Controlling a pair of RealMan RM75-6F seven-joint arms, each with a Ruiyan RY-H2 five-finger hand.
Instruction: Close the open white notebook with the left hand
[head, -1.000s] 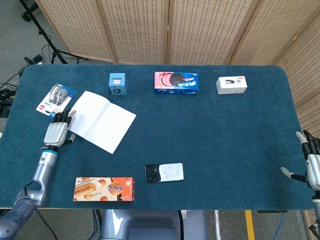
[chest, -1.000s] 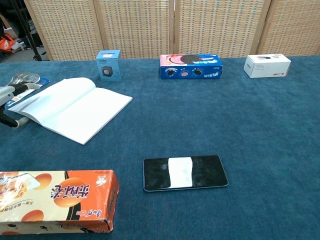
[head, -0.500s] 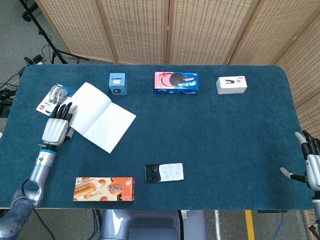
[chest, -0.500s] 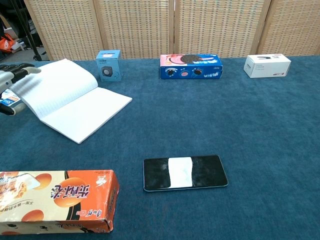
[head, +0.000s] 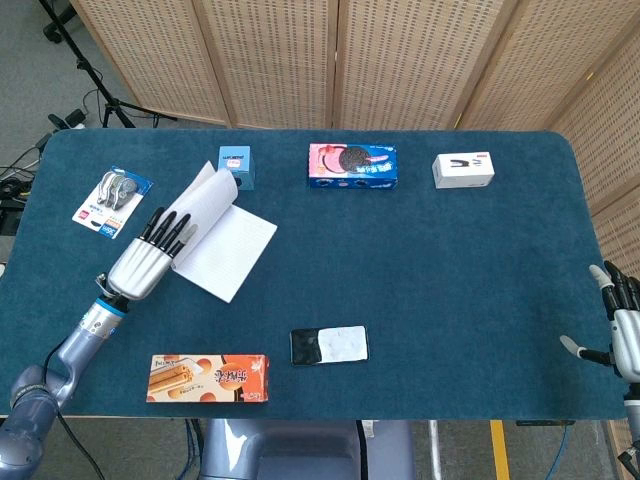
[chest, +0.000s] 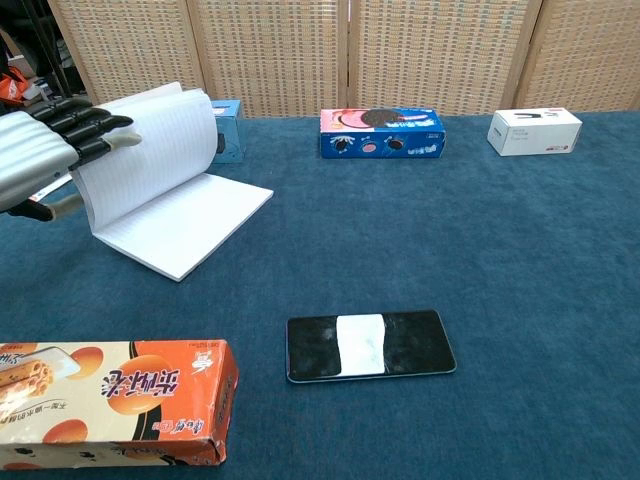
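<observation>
The white notebook (head: 222, 235) (chest: 168, 200) lies at the table's left, its right half flat on the cloth. Its left half stands raised and curved over toward the right. My left hand (head: 152, 257) (chest: 45, 150) is at the left edge of that raised half, with dark fingers (chest: 92, 128) stretched over its inner, lined side. It pushes the pages and grips nothing. My right hand (head: 622, 322) hangs at the table's far right edge, fingers apart and empty, seen only in the head view.
An orange snack box (head: 208, 377) (chest: 110, 400) sits at the near left edge, a phone (head: 329, 345) (chest: 370, 344) near the middle front. Along the back stand a small blue box (head: 236, 167), a cookie box (head: 352, 165) and a white box (head: 463, 170). A blister pack (head: 110, 197) lies far left.
My left hand has swept right and up, lifting the notebook's left half from a low tilt to a steep, curved stand. The right hand has stayed put.
</observation>
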